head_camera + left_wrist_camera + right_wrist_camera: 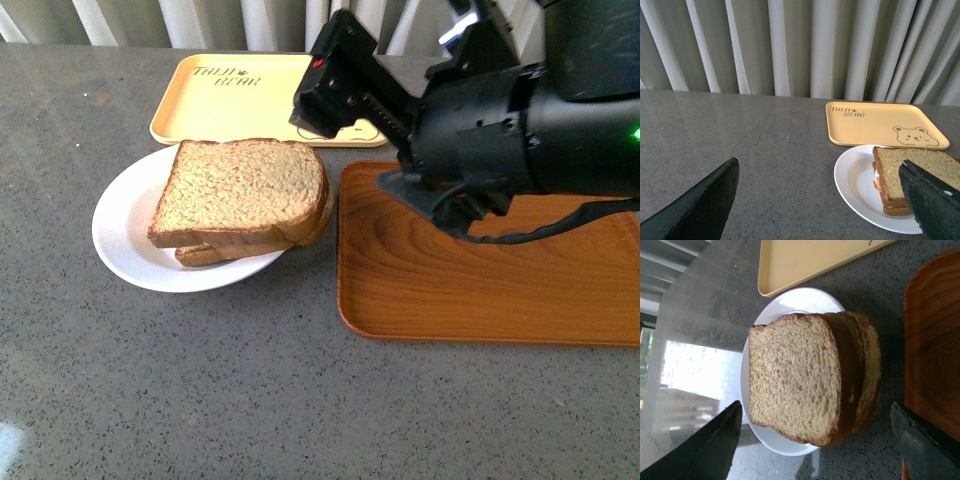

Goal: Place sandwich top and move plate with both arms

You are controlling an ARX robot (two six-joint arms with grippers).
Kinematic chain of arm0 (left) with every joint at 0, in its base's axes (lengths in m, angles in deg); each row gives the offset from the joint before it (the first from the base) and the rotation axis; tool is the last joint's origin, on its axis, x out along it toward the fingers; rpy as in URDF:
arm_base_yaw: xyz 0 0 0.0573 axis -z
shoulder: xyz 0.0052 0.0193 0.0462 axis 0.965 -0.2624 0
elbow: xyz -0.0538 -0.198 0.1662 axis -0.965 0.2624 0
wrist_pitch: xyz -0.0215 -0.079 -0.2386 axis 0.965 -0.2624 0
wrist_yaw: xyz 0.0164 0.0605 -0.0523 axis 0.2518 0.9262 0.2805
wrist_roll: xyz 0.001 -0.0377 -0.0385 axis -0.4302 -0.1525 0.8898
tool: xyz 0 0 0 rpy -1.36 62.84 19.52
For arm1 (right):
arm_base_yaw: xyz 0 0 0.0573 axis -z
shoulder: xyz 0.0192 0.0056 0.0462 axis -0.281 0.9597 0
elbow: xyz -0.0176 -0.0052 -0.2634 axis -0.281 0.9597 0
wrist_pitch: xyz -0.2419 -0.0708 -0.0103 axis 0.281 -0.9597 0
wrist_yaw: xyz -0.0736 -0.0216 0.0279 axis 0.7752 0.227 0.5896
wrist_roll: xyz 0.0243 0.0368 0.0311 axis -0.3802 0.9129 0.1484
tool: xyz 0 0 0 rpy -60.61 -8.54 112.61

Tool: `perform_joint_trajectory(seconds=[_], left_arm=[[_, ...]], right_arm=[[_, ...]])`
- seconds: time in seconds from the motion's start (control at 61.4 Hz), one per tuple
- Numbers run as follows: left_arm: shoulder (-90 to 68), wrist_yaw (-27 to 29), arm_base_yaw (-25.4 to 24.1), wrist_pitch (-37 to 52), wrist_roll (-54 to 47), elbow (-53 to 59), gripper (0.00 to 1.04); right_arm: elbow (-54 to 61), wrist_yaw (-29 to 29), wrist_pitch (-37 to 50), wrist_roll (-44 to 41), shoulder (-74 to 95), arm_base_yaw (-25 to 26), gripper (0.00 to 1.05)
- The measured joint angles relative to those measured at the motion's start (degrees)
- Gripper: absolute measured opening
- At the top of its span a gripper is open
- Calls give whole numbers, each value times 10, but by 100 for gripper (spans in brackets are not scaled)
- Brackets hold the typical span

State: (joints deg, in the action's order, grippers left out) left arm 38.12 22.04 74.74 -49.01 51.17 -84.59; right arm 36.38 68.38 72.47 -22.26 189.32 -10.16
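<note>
Right end effector (322, 95) hangs in the air to the right of the plate (125, 235), over the back of the wooden tray. Its two black fingers (700, 450) are spread wide apart and grip nothing, and in its wrist view they frame the stacked bread. Left end effector (817, 165) is likewise parted and empty, over the tabletop (300, 400) near the plate.

The sandwich top (240, 190) lies flat on the plate as the uppermost slice. It sits roughly squared over a second slice (215, 252) beneath it and reaches past the plate's rim on the side toward the wooden tray (480, 270). That tray sits just beside the plate, and the yellow bear tray lies just behind the plate.

The tabletop is dark grey speckled stone, glossy enough to carry bright reflections beyond the plate. Farther behind the plate, along the tabletop's far edge, pale pleated curtains (800, 45) hang in long vertical folds.
</note>
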Motion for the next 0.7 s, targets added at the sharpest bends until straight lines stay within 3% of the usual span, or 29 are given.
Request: perform_joint_trajectory(seconds=[0.244,0.277,0.309,0.391,0.505,0.7], left_arm=[[0,0,0,0,0,0,96],[0,0,0,0,0,0,96],[0,0,0,0,0,0,96],[0,0,0,0,0,0,96],[0,0,0,0,0,0,96],[0,0,0,0,0,0,96]], right_arm=[[99,-46,-38,-126,-175,102,96],[119,-5,-9,-160,-192,109,93],[157,84,77,-218,-213,115,86],[222,208,212,-324,-247,131,72],[278,220,254,-393,-295,153,53],[337,195,244,-423,-356,178,21]])
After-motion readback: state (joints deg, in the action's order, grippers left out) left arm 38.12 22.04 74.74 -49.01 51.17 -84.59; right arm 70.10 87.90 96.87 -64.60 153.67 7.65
